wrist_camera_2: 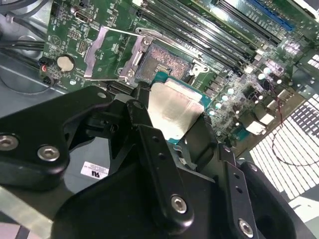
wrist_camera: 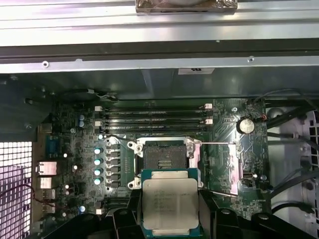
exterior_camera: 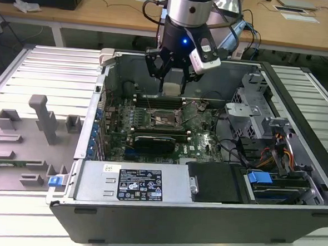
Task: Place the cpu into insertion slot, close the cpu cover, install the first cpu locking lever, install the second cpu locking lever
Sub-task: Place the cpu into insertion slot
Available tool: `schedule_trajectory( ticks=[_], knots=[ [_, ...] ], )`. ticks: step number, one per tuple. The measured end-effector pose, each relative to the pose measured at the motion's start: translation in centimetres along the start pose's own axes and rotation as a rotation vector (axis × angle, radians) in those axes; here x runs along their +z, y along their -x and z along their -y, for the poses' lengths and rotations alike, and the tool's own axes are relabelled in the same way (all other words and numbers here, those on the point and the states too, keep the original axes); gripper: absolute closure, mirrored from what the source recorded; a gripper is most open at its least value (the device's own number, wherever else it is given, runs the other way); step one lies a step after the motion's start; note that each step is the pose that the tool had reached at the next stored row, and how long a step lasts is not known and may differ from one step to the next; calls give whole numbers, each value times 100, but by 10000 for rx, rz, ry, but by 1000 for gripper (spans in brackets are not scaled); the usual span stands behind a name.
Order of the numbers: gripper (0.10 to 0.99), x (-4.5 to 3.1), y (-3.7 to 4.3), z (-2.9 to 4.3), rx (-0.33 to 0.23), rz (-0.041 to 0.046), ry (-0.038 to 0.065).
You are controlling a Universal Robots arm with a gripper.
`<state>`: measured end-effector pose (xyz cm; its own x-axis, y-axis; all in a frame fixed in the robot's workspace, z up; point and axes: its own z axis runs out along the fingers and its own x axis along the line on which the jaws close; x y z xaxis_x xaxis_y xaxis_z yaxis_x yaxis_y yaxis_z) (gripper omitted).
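Ok so the gripper (exterior_camera: pixel 171 81) is clamped on the cpu (exterior_camera: pixel 171 89), with the fingers pinching it by its edges and the silvery lid facing up toward the wrist. You can see the chip nicely in both wrist views, sitting right between the black fingers (wrist_camera_2: pixel 149 144). It's hanging up in the air inside the open computer case (exterior_camera: pixel 174 224), not seated. The insertion slot (wrist_camera: pixel 162 152) is below and a bit out past the fingertips on the green motherboard (wrist_camera: pixel 224 124), bare, with the gold-brown contacts showing. The cpu cover (wrist_camera_2: pixel 93 50) is flipped open and lies just beside the socket, on its right in the first wrist view, and a thin wire locking lever (wrist_camera_2: pixel 124 33) runs along its edge, unlatched. Memory slots (wrist_camera: pixel 154 115) run in a row a bit farther past the socket.
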<state>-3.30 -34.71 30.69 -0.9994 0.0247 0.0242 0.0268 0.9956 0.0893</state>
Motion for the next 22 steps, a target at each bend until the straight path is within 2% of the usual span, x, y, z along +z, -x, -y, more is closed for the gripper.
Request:
schedule_trajectory(
  ticks=[2,5,7,12,14,18,20,22],
  knots=[
    [545,82,1,8,0,1,0],
    [545,155,2,14,-3,11,0],
    [545,195,3,18,515,57,10],
    [545,231,4,21,1520,147,34],
    [545,250,5,23,2263,213,51],
    [545,263,5,24,3073,286,70],
    [545,272,5,25,3727,345,87],
    [545,278,5,25,4142,382,97]
  ],
)
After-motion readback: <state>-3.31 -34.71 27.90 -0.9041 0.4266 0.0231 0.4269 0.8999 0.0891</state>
